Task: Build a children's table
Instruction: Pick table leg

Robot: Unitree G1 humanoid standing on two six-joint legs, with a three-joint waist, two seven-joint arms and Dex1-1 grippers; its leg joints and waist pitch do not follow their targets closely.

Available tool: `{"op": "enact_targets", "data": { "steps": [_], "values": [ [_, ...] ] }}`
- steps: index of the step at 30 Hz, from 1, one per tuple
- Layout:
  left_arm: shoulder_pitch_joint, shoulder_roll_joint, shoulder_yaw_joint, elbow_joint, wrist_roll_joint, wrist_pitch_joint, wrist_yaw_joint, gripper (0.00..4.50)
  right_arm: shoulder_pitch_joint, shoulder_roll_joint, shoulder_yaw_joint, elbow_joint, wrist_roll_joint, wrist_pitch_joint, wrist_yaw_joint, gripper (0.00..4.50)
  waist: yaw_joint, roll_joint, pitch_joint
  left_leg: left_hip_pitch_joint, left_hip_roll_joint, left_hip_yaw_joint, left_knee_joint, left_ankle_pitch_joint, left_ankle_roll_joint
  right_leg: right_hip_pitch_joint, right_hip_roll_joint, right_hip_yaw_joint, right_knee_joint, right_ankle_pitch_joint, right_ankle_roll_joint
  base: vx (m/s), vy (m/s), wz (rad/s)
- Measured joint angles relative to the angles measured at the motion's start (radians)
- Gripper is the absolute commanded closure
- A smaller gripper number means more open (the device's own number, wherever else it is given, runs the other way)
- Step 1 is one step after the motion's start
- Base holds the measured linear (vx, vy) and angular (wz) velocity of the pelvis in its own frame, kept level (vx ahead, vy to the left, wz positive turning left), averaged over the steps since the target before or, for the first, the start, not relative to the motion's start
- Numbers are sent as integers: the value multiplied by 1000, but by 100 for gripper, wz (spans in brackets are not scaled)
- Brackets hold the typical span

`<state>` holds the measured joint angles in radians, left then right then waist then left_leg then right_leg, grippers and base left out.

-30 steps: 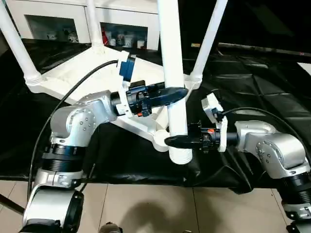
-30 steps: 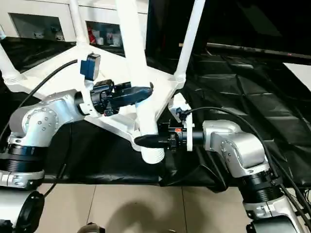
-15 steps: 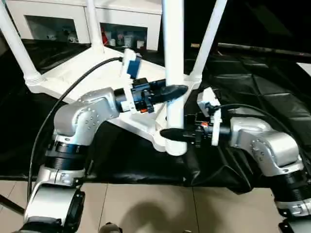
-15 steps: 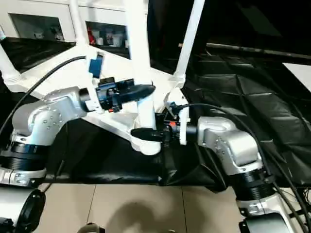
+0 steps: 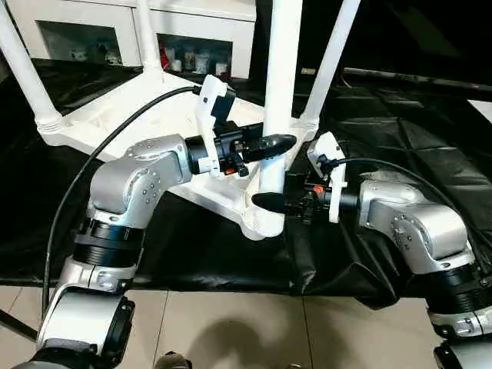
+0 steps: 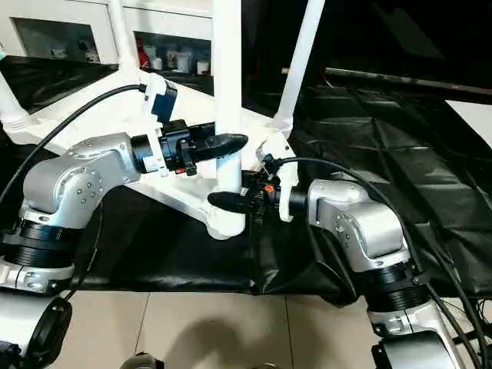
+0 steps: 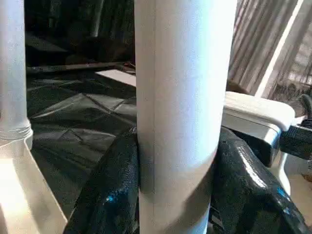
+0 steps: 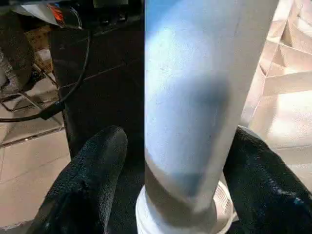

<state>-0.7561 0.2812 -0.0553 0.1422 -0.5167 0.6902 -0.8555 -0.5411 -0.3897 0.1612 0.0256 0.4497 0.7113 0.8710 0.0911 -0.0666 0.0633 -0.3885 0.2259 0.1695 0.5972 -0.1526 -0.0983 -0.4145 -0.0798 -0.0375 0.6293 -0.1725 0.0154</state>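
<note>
Legs first: your upturned children's table top (image 5: 131,115) lies on the black-covered work table (image 5: 400,123), three legs standing in its far corner sockets, and the fourth leg (image 5: 278,92) stands upright in the near corner socket (image 5: 257,223) at the work table's front edge. Your left gripper (image 5: 270,144) reaches in from the left and is clamped on that leg partway up; in the left wrist view its fingers (image 7: 112,195) press against both sides of the tube. Your right gripper (image 5: 265,202) sits lower, just above the socket, with its fingers (image 8: 92,180) spread apart on either side of the leg, gaps showing between pads and tube.
</note>
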Motion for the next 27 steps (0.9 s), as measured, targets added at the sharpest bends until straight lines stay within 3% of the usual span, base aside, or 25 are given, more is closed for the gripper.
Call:
{"op": "enact_targets", "data": {
  "steps": [27],
  "values": [
    [0,4,-1,9,11,-3,-12,268,1,39,25,68,-36,-20,-20,134,0,-1,0,0,0,0,0,0,0,0,0,0,0,0,0,0,0,0]
  ]
}}
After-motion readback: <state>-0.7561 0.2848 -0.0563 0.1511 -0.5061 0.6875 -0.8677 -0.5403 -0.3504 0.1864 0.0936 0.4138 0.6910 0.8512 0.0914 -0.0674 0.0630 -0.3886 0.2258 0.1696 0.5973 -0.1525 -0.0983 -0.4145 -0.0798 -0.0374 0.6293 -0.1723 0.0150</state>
